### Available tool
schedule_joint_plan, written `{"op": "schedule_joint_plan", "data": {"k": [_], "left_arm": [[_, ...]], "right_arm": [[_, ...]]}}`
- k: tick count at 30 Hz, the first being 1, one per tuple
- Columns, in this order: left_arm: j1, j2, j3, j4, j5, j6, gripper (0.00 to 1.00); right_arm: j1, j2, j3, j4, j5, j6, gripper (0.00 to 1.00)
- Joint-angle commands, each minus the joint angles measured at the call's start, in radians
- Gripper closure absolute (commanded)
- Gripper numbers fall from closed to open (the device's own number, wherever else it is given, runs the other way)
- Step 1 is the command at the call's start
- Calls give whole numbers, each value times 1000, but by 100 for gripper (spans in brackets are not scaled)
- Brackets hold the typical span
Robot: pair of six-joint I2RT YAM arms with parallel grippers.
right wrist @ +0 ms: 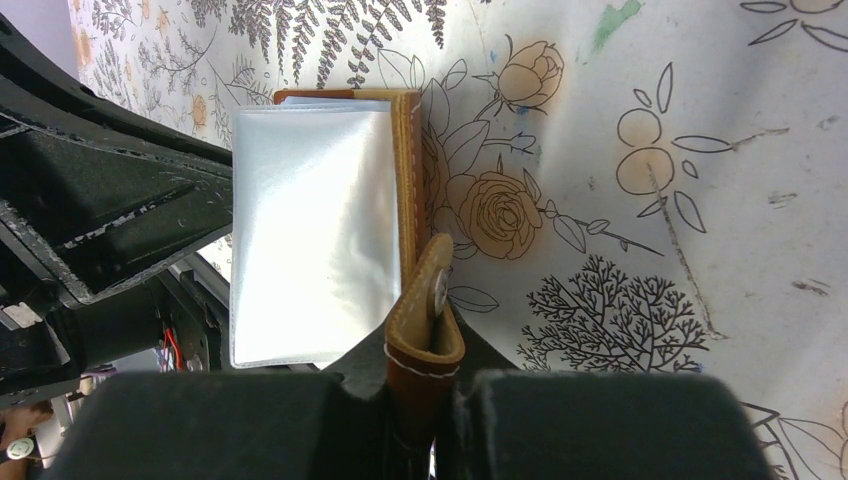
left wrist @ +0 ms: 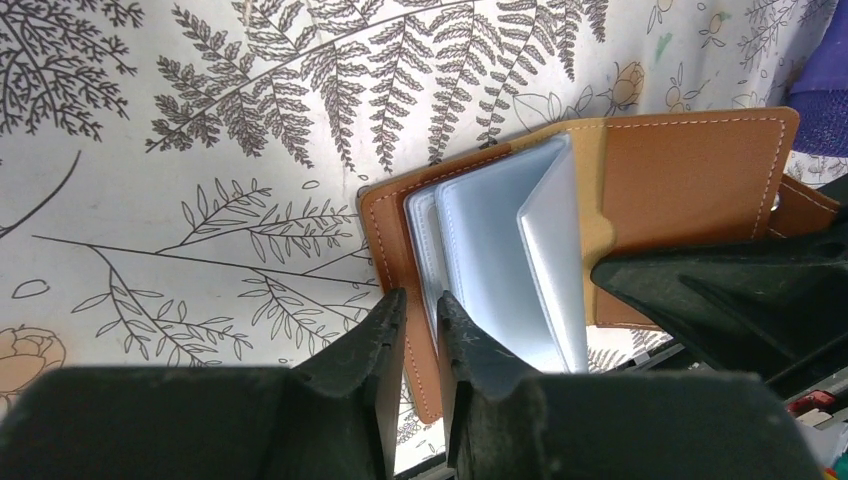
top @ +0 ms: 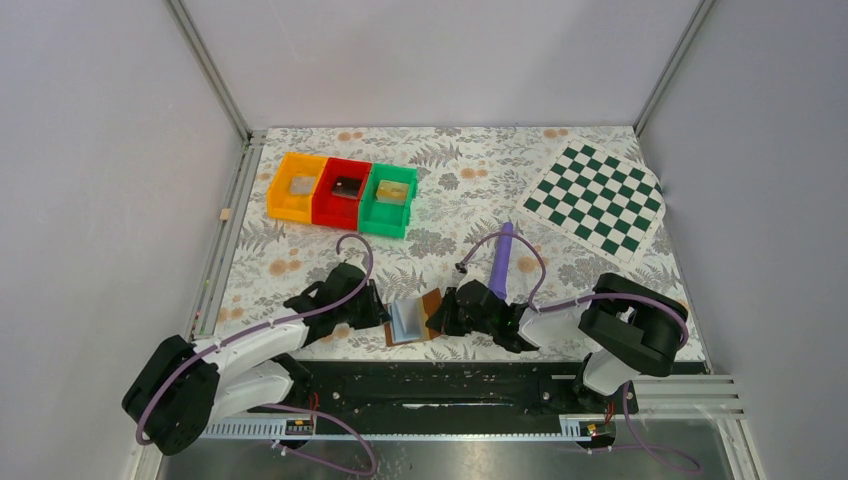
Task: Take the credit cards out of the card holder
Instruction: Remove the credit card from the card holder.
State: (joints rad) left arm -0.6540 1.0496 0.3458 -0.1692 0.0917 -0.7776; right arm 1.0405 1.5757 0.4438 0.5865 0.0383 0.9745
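Observation:
The card holder (top: 412,318) lies open near the table's front edge: brown covers (left wrist: 680,170), pale blue-grey sleeves (right wrist: 310,230). The credit cards are hidden; none shows in the sleeves. My left gripper (top: 385,315) is at its left side. In the left wrist view that gripper (left wrist: 420,315) has a narrow gap. One fingertip (left wrist: 385,330) is over the brown cover's edge, the other over the sleeves, and nothing is pinched. My right gripper (top: 440,318) is at the right side. In the right wrist view it (right wrist: 425,365) is shut on the holder's folded snap strap (right wrist: 432,300).
A purple stick (top: 503,258) lies just behind the right gripper. Orange (top: 280,190), red (top: 338,215) and green (top: 384,225) bins stand at the back left, each with a small flat piece inside. A green checkered mat (top: 597,200) lies at the back right.

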Motion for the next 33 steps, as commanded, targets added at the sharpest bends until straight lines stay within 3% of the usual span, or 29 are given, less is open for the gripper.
{"op": "schedule_joint_plan", "data": {"k": [1, 20, 33], "left_arm": [[-6, 11, 36, 6, -36, 18, 83], [-34, 92, 66, 40, -6, 25, 82], [-88, 130, 104, 89, 30, 9, 81]], "right_arm": [[-7, 17, -7, -27, -1, -1, 100], [-8, 31, 14, -27, -26, -5, 97], [-7, 41, 15, -7, -35, -10, 89]]}}
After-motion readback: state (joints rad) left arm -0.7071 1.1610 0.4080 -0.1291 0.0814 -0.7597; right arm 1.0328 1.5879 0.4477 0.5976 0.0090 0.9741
